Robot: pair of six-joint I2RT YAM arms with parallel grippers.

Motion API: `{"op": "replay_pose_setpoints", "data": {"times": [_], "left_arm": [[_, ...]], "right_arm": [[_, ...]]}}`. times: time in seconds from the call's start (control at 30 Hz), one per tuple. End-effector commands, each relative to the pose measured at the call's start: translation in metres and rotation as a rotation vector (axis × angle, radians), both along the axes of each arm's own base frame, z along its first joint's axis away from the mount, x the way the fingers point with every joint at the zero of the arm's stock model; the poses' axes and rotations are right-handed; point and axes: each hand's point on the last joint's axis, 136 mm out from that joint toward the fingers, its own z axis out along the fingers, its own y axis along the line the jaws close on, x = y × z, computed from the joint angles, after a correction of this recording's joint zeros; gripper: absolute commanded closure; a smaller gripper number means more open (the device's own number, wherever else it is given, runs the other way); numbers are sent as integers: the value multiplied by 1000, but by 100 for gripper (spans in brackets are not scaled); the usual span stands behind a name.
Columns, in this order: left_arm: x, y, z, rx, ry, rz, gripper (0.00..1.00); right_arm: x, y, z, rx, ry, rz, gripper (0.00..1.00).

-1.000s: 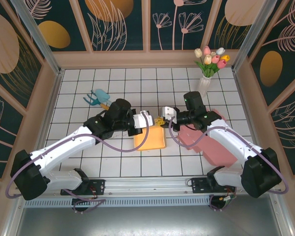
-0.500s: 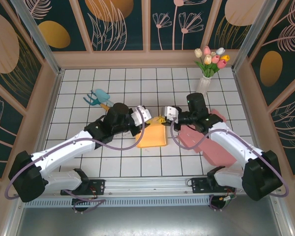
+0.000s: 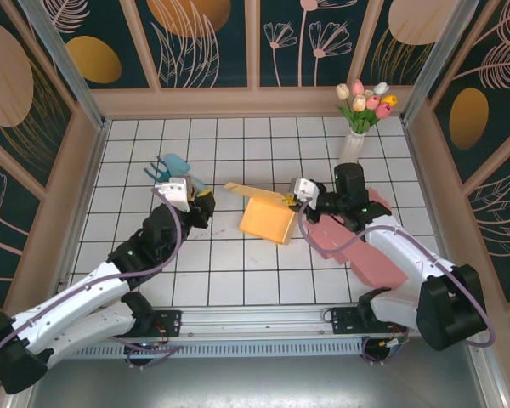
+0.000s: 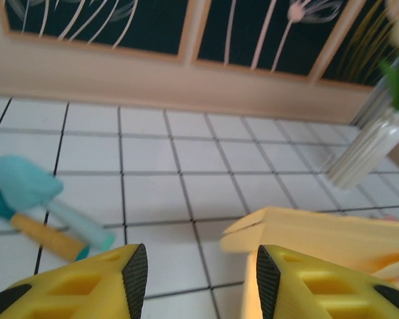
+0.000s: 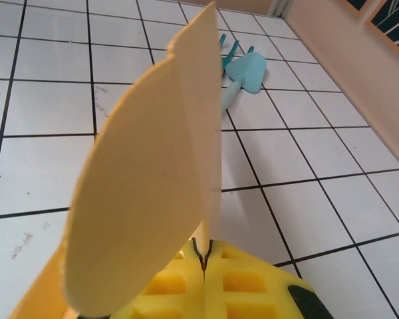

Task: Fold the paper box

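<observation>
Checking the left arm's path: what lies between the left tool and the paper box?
Just bare white tile lies between the left tool and the paper box, as the top view shows.

White-shelled arms (image 3: 72, 296) with black joints, looping purple cables (image 3: 181, 240), and yellow waffle-patterned fingers (image 4: 86, 286).

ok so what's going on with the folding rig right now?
The right end effector is shut on one flap of the yellow paper box. It holds the flap raised while the rest of the box lies on the table. The left end effector is open, holds nothing, and sits apart from the box, next to the teal tools. The box is not yet folded.
</observation>
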Motion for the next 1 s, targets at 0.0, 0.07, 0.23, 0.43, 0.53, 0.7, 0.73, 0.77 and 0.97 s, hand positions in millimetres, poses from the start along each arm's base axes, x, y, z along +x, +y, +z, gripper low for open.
{"op": "replay_pose_setpoints", "data": {"times": [0.0, 0.07, 0.23, 0.43, 0.53, 0.7, 0.73, 0.77, 0.97], "left_arm": [[-1, 5, -24, -33, 69, 37, 52], [-3, -1, -30, -28, 76, 3, 52], [-1, -9, -49, 33, 89, -33, 49], [1, -26, -50, 6, 86, -107, 49], [2, -36, -45, -3, 79, -157, 49], [3, -53, -39, 25, 38, -245, 48], [3, -56, -39, 47, 29, -265, 47], [4, -59, -40, 76, 20, -282, 47], [28, -43, -51, 176, -1, -341, 43]], "right_arm": [[0, -2, 16, 43, -46, -9, 100], [0, -2, 17, 50, -45, -10, 100], [1, -4, 18, 67, -43, -9, 100], [1, -4, 20, 74, -40, -4, 100], [0, -3, 20, 78, -35, 2, 100], [-3, -2, 21, 86, -25, 22, 100], [-5, -1, 20, 84, -20, 29, 100], [-5, -1, 19, 82, -16, 33, 100], [-7, -1, 18, 73, -16, 45, 100]]}}
